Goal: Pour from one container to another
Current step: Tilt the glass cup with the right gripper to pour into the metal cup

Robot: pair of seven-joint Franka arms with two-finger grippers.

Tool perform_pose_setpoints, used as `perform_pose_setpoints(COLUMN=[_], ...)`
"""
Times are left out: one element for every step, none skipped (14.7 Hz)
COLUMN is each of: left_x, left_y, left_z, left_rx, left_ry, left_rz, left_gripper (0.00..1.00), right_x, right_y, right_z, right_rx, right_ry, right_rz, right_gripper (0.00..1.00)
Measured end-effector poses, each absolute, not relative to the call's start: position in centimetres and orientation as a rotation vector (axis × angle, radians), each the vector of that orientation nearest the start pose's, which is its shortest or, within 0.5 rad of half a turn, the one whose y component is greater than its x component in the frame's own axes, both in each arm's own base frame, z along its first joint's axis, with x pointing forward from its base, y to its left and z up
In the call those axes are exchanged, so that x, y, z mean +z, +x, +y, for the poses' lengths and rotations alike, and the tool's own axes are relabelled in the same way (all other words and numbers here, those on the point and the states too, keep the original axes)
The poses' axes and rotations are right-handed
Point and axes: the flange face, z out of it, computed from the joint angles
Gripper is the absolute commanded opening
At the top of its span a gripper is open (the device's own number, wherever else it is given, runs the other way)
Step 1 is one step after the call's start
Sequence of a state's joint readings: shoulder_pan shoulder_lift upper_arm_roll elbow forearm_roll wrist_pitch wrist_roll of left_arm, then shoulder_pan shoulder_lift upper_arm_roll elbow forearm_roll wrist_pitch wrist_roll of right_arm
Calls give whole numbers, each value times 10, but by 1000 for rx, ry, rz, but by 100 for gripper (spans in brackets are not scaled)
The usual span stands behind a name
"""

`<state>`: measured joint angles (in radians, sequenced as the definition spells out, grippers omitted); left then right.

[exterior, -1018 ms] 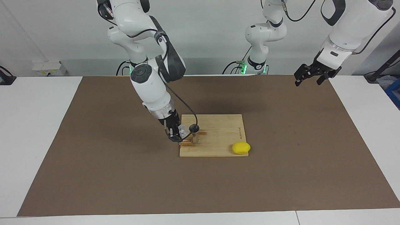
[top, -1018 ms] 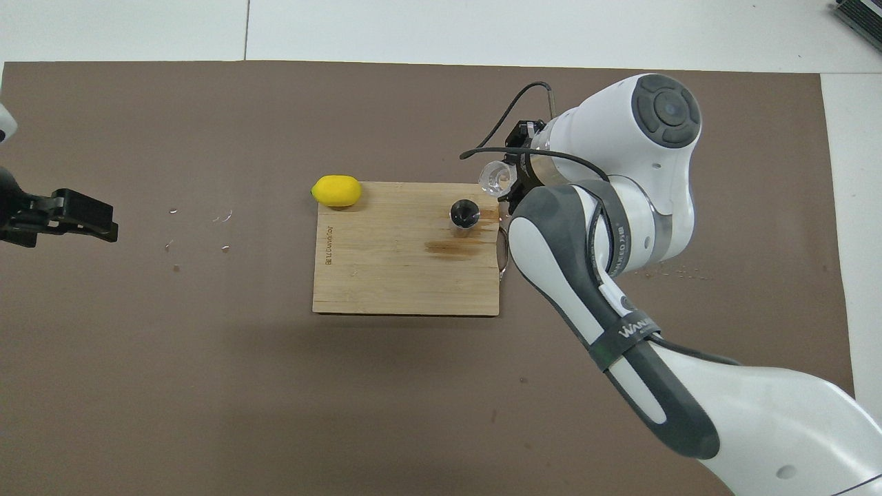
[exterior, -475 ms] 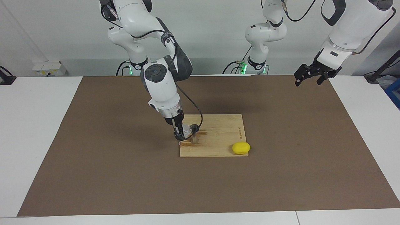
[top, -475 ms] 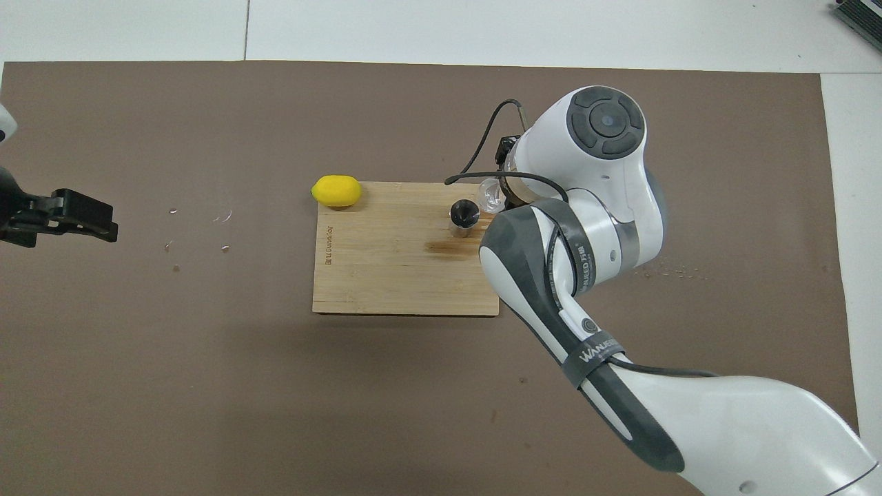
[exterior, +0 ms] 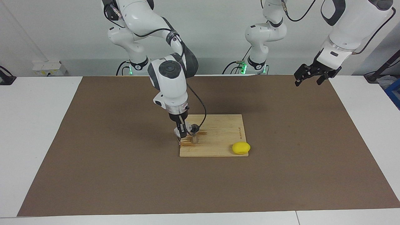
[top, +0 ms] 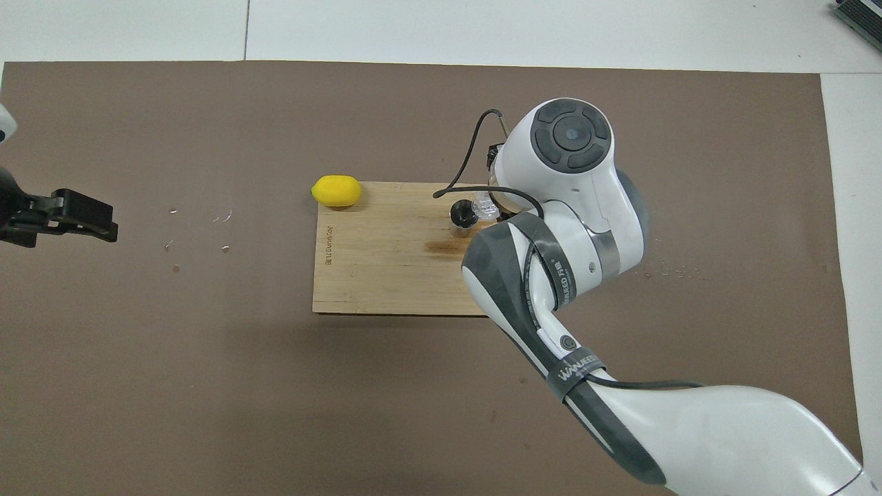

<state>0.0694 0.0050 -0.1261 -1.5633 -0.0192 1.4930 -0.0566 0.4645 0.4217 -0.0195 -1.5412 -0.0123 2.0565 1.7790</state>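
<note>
A: We see the right gripper (exterior: 182, 132) clamped on the glass tumbler (exterior: 186, 130), tipped over the jigger (exterior: 194, 133) on the cutting board (exterior: 218, 147).

B: Lemon (exterior: 241, 147) at the board's five o'clock; left gripper (exterior: 309, 76) waits, spread wide.

— Where's your right arm?

— I've got it reaching out from its base and bent down steeply, the wrist nearly upright over the middle of the tabletop. My right gripper (exterior: 182, 132) points downward, low above the surface, its fingers clamped on a small glass (exterior: 187, 129). From overhead, the big wrist joint covers most of the gripper, so I only see the glass (top: 484, 206) poking out.

— And the left?

— My left arm waits, raised near its own end of the tabletop, well away from the edge closest to the robots. The left gripper (exterior: 307, 76) hangs in the air, fingers spread wide, holding nothing (top: 76, 219).
</note>
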Motion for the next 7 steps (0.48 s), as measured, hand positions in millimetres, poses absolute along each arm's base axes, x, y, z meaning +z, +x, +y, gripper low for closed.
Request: perform_pose_setpoints(left_x=[619, 619, 619, 619, 619, 619, 619], left_y=[547, 547, 547, 547, 547, 547, 547], left_z=[-33, -33, -33, -33, -33, -33, -33], left_rx=[120, 120, 120, 120, 120, 120, 120], left_ry=[-3155, -3155, -3155, -3155, -3155, -3155, -3155], left_rz=[1, 1, 1, 1, 1, 1, 1], left_gripper=[100, 100, 100, 100, 100, 100, 100], right_x=[419, 419, 419, 419, 419, 419, 419], right_y=[619, 617, 615, 614, 613, 613, 613], right_z=[301, 305, 308, 310, 311, 311, 311], right_rx=[-111, -128, -141, -149, -156, -175, -203], right_ry=[-2435, -2453, -2473, -2484, -2491, -2501, -2514], right_rz=[1873, 1861, 1853, 1848, 1843, 1836, 1828], right_gripper=[0, 0, 0, 0, 0, 0, 0])
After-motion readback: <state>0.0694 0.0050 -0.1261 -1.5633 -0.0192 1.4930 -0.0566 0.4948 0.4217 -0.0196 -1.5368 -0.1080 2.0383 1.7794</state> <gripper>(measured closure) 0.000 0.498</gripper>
